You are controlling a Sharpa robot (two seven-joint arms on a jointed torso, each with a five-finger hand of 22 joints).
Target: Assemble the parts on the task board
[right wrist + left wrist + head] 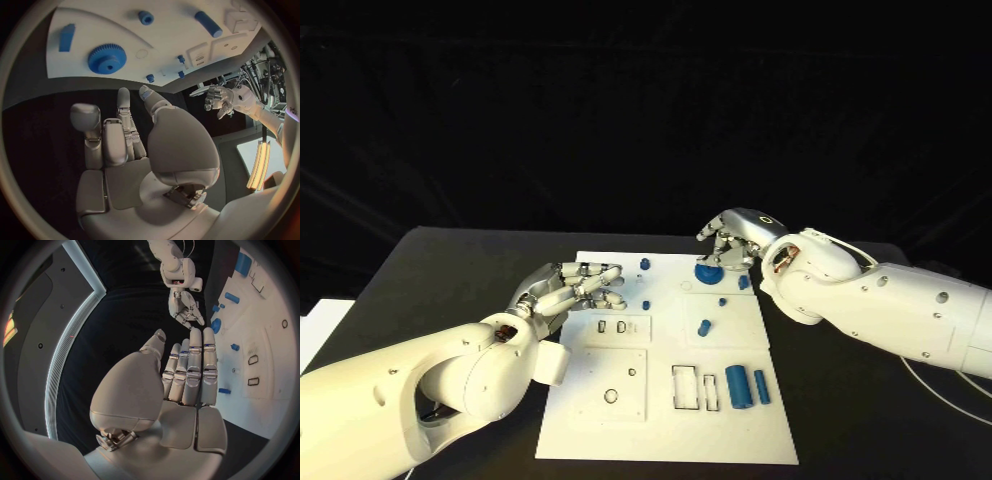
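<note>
In the head view the white task board [668,420] lies in the middle of the black tabletop [459,270]. The right hand [733,240] hangs over the board's far right corner, fingers curled downward just above a round blue gear [710,271]; whether the fingertips touch the gear is hard to tell from here. The left hand [574,288] hovers at the board's left edge, fingers bent together and holding nothing. A small blue peg [645,265] stands near the far edge, another small blue part [705,327] lies mid-board, and two blue cylinders [737,388] lie side by side near the right edge, next to a rectangular slot [687,387].

In the left wrist view the left hand [181,375] has its fingers stretched straight and side by side, nothing between them and the thumb. Beyond them the right hand [185,309] points down beside the gear [216,325] on the board [262,400].

In the right wrist view the right hand [134,145] is empty, fingers partly curled, reaching toward the board's edge [94,82]. The gear [107,58] lies flat on the board, clear of the fingertips, with a blue block [66,37] beside it and a blue cylinder [208,24] farther along
</note>
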